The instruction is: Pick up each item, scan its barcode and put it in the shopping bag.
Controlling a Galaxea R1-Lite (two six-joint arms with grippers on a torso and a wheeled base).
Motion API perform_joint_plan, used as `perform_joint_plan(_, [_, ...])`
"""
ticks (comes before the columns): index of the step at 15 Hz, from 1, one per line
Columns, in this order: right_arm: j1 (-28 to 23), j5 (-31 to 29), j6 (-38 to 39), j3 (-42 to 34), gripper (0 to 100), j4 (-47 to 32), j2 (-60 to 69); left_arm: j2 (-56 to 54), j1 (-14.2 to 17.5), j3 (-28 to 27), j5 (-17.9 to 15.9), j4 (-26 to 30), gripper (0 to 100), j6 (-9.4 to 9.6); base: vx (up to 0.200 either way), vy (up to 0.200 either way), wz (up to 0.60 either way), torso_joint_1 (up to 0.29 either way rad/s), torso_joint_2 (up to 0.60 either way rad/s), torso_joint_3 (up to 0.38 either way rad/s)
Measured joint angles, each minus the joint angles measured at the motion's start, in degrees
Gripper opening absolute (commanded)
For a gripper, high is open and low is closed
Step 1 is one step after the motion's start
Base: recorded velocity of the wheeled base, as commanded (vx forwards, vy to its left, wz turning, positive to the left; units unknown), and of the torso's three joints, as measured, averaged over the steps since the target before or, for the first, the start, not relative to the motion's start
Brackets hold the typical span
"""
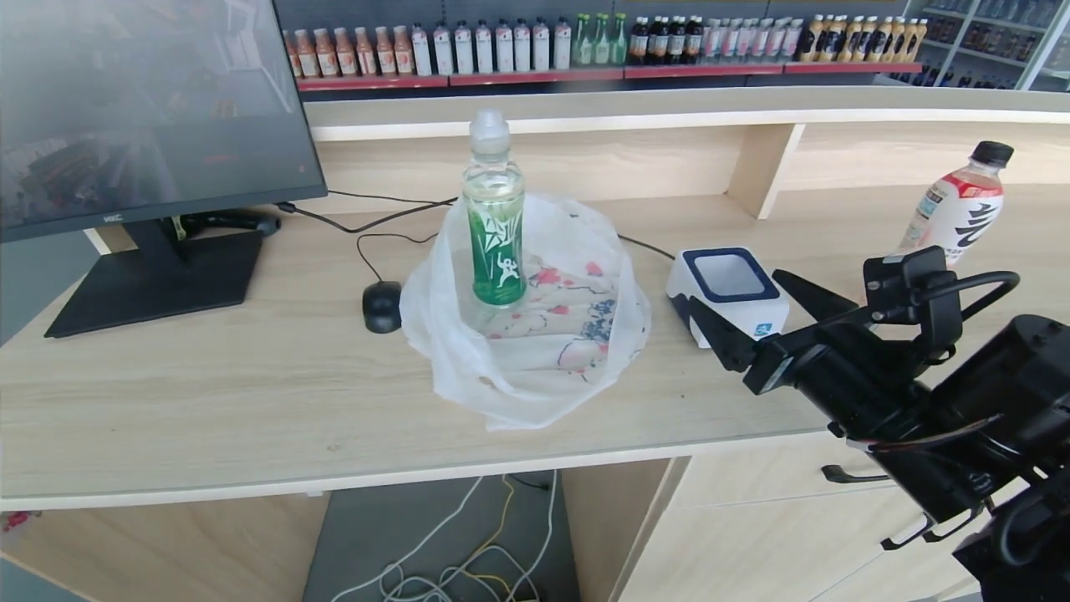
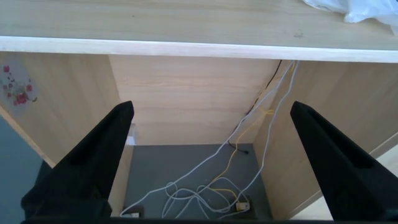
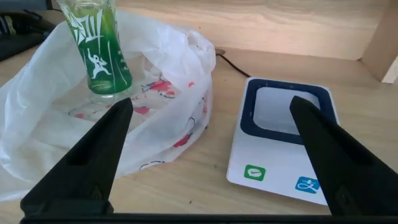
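A green-labelled clear plastic bottle [image 1: 495, 219] stood upright inside the thin white plastic shopping bag [image 1: 535, 351], which lay slumped open in the middle of the light wooden desk [image 1: 209, 393]. Just right of the bag sat the white scanner box with a dark blue rim [image 1: 727, 288], its window facing up. The right hand [image 1: 737, 293] hung over the near right part of the desk with its black fingers spread wide and nothing between them, one fingertip on each side of the scanner as seen from above. Far off to the right, well apart from the bag, a pale bottle with a black cap and a pink-and-white label [image 1: 957, 209] stood upright on the desk. The left hand [image 2: 208, 115] was also spread wide and held nothing, low down in front of the desk's near edge, facing the loose white and yellow cables [image 2: 211, 186] on the floor beneath. A black computer mouse [image 1: 382, 306] lay just left of the bag, and a dark flat monitor [image 1: 142, 109] stood at the far left.
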State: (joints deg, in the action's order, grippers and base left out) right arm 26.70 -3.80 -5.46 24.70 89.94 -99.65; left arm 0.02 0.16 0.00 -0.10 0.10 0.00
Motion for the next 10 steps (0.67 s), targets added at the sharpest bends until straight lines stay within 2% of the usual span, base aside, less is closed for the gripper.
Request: perform_joint_plan(10, [0.0,-0.1,0.0,-2.2,100,0.0,2.8,0.0,0.0,0.0,0.1,0.0,100,-0.32,0.000,-0.200,0.00,0.002,0.00,0.001])
